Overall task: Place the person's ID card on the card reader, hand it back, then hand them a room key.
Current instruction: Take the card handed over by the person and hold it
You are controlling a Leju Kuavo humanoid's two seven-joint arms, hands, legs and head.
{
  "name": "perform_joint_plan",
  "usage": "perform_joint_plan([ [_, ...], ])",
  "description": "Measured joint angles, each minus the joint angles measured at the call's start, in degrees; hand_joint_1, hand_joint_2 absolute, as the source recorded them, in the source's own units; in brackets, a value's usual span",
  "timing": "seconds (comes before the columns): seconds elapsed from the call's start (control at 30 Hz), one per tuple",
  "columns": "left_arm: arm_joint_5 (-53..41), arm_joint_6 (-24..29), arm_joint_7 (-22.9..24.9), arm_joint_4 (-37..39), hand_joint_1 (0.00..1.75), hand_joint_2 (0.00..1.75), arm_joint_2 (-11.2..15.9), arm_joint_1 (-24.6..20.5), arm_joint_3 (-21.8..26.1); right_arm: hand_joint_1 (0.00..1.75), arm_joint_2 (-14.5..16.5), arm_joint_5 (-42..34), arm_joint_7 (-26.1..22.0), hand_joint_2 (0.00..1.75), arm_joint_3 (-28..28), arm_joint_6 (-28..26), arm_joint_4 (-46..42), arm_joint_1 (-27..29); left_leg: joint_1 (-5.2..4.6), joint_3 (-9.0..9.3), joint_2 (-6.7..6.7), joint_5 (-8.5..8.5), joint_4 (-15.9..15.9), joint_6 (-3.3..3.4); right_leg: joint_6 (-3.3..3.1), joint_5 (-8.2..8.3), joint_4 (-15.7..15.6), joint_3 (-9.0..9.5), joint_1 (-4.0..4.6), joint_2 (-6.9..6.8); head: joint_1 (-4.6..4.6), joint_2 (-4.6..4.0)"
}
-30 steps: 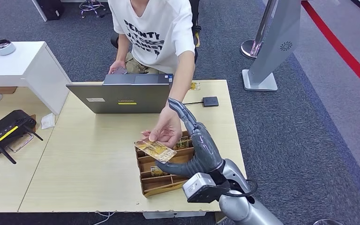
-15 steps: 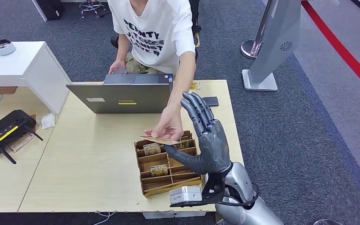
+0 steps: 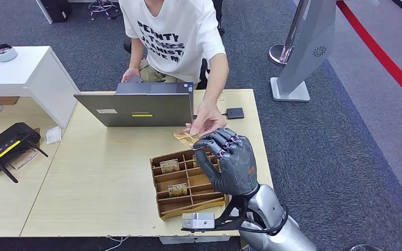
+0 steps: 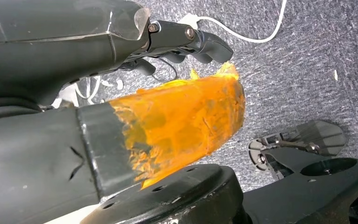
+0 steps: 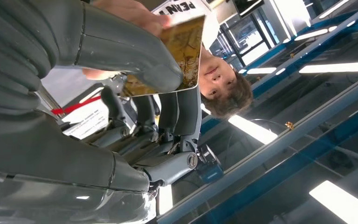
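Observation:
The person's hand (image 3: 205, 124) pinches the gold card (image 3: 187, 137) just in front of the laptop's right corner. My right hand (image 3: 229, 163) hovers over the right side of the table with its fingers curled in and holds the card's edge between thumb and fingers; the person still grips it too. In the right wrist view the card (image 5: 182, 49) shows past my thumb (image 5: 121, 46), gripped from above by the person's fingers. The small black card reader (image 3: 235, 113) lies beyond on its cable. My left hand (image 4: 121, 42) hangs over the carpet, holding nothing, fingers loosely apart.
A cardboard tray (image 3: 188, 201) with compartments holds several room key cards (image 3: 169, 165) under my right hand. A grey laptop (image 3: 136, 107) stands at the table's back, the person seated behind it. A black router (image 3: 5, 146) sits on the left desk. A grey kiosk (image 3: 306, 47) stands on the carpet at right.
The person moved the card toward the laptop. My right hand turned, then curled its fingers in.

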Motion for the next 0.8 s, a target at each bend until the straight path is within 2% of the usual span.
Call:
perform_joint_plan([
  [0.8,-0.79,-0.18,0.34,0.0,0.0,0.0,0.0,-0.29,-0.02,1.75,-0.48,0.48,1.43,1.75,0.21,-0.45,0.34,0.0,0.0,0.0,0.0,0.0,0.0,0.0,0.0,0.0,0.0,0.0,0.0,0.0,-0.01,0.0],
])
